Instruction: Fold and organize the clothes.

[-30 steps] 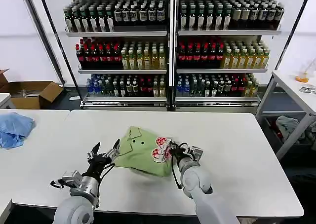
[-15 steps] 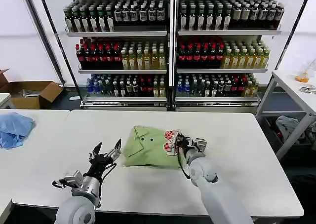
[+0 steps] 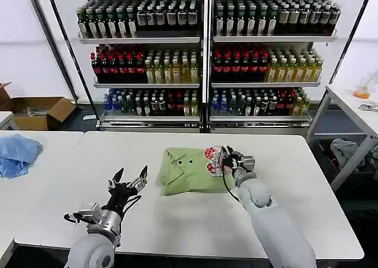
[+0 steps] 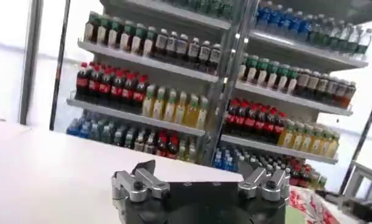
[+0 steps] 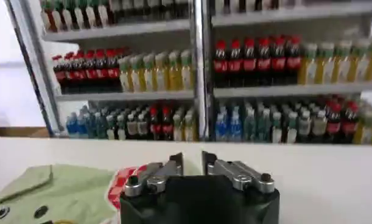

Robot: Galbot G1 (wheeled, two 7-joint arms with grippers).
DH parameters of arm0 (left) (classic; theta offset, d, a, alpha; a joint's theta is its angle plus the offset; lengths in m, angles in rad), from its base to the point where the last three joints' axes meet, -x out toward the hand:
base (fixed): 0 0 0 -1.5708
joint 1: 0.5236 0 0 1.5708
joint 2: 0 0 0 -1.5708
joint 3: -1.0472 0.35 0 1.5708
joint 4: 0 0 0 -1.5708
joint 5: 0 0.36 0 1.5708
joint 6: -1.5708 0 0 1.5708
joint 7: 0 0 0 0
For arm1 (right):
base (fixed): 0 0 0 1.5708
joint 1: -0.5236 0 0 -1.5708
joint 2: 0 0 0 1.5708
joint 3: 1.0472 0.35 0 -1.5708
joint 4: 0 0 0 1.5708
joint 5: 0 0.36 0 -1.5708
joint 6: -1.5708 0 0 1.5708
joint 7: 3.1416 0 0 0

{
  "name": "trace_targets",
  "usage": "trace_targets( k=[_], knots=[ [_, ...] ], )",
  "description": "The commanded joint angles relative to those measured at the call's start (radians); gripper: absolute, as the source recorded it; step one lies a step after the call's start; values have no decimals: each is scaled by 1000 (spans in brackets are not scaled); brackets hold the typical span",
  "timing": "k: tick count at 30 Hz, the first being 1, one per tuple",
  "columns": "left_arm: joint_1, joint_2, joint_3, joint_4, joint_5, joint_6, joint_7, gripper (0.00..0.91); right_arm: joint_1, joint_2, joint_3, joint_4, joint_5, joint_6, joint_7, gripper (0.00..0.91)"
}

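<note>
Shirt (image 3: 192, 171) farther up table, right end effector (image 3: 226, 159) open beside it (left (image 3: 129, 178) spread).

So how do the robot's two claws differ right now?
The right gripper sits at the folded green shirt, fingers open beside its red-and-white patch; the left gripper is away from the shirt, its fingers spread wide and empty. The right one reaches farther out over the white table; the left one stays nearer the robot. Both are dark two-finger claws.

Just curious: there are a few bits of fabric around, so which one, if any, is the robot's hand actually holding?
None now; the folded light green shirt lies released mid-table; the right hand is at its red-and-white patch. The blue cloth lies untouched far left.
</note>
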Motion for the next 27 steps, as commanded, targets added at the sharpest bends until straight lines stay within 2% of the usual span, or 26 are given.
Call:
trace_targets(
  k=[1, 5, 6, 10, 17, 27],
  knots=[
    [4, 24, 8, -10, 88, -21, 3, 907, -406, -55, 187, 415, -190, 122, 4, 907],
    [11, 22, 18, -29, 123, -30, 8, 907, -595, -40, 300, 588, -202, 143, 0, 907],
    [13, 22, 19, -32, 136, -35, 9, 907, -656, -28, 322, 634, -208, 169, -7, 907],
    [21, 34, 19, -40, 158, -44, 12, 907, -770, 10, 399, 716, -244, 198, -11, 907],
    [56, 78, 14, -69, 161, -44, 23, 907, -849, 45, 404, 766, -280, 202, -20, 907],
    [94, 48, 15, -92, 190, -36, 42, 907, -894, 65, 393, 784, -323, 204, -9, 907]
  ],
)
